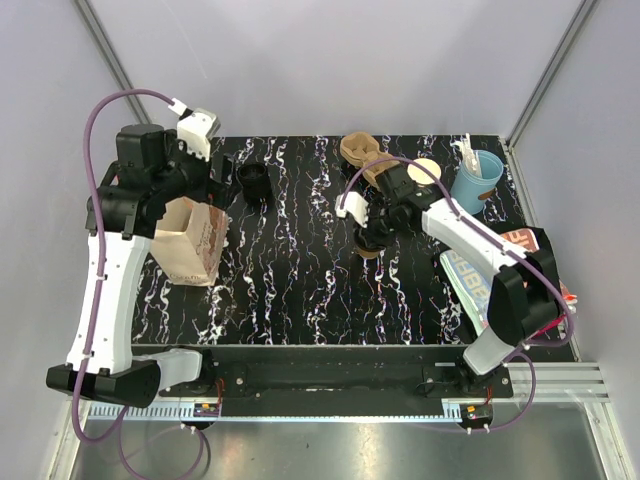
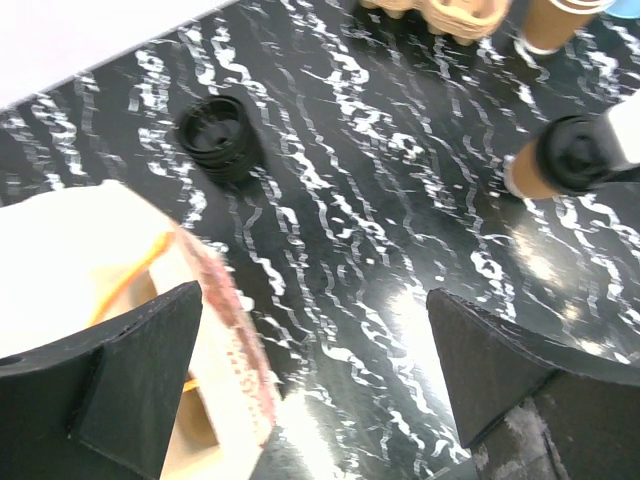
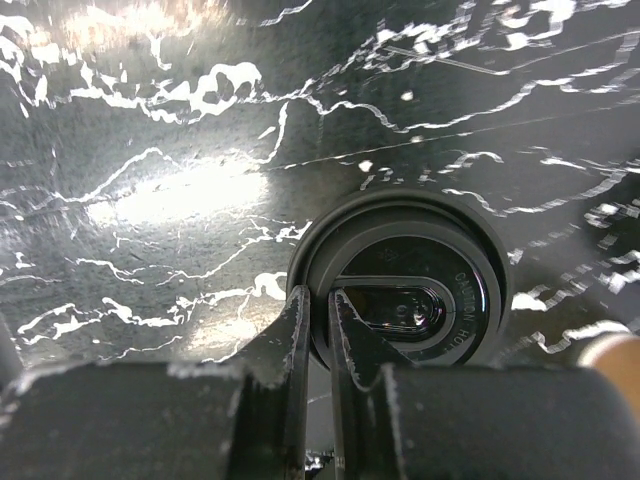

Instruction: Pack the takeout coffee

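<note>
The bench (image 1: 300, 270) has a glossy black top with white marble-type veining and shows bright reflections. The lid (image 3: 405, 290) is smooth black plastic, semi-gloss, with raised lettering. The cup (image 2: 522, 178) is matt tan paper. The bag (image 1: 190, 240) is matt brown kraft paper. The carrier tray (image 1: 362, 152) is brown moulded pulp. The left claw (image 2: 312, 300) is matt black with grainy faces.

Both arms share one build: white shells on the long links, with black joint housings between them. The left arm (image 1: 103, 290) carries a purple cable (image 1: 92, 160) looping from its black base (image 1: 100, 383) to a white camera block (image 1: 197, 130) at the wrist; the right arm (image 1: 468, 232) has the same. The left fingers (image 2: 135, 385) are matt black wedges with grainy faces. The right fingers (image 3: 290, 345) are black too, their edges scuffed pale.
</note>
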You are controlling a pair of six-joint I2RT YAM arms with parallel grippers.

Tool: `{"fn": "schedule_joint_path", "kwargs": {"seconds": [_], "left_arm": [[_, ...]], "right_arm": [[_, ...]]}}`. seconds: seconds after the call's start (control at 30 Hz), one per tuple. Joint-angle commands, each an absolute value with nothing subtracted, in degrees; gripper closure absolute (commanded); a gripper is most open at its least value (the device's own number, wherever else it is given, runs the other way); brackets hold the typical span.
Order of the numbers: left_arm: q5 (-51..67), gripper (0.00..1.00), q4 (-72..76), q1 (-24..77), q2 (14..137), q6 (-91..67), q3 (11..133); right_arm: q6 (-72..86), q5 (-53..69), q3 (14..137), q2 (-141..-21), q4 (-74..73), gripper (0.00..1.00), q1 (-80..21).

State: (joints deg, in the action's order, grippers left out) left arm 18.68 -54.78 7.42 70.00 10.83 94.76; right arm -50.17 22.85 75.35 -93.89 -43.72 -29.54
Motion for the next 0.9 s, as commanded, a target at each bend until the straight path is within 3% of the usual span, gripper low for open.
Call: {"fn": "schedule_joint_path", "kwargs": {"seconds": [0.0, 0.4, 0.87], "left_arm": [[13.01, 0.01, -54.05, 7.03, 69.17, 13.88, 96.94], [7.83, 0.01, -46.14, 7.03, 63.37, 16.7, 92.63], [-7.82, 0.05, -38.06, 7.03, 66.35, 21.27, 83.5]], "right_arm": [[-44.93, 21.62, 80.59, -87.11, -45.18, 0.99, -30.06], [-40.7, 23.91, 78.31, -75.24, -44.39, 1.0, -29.97], [-40.78, 24.08, 73.74, -72.51, -41.75, 1.0, -29.97]]}}
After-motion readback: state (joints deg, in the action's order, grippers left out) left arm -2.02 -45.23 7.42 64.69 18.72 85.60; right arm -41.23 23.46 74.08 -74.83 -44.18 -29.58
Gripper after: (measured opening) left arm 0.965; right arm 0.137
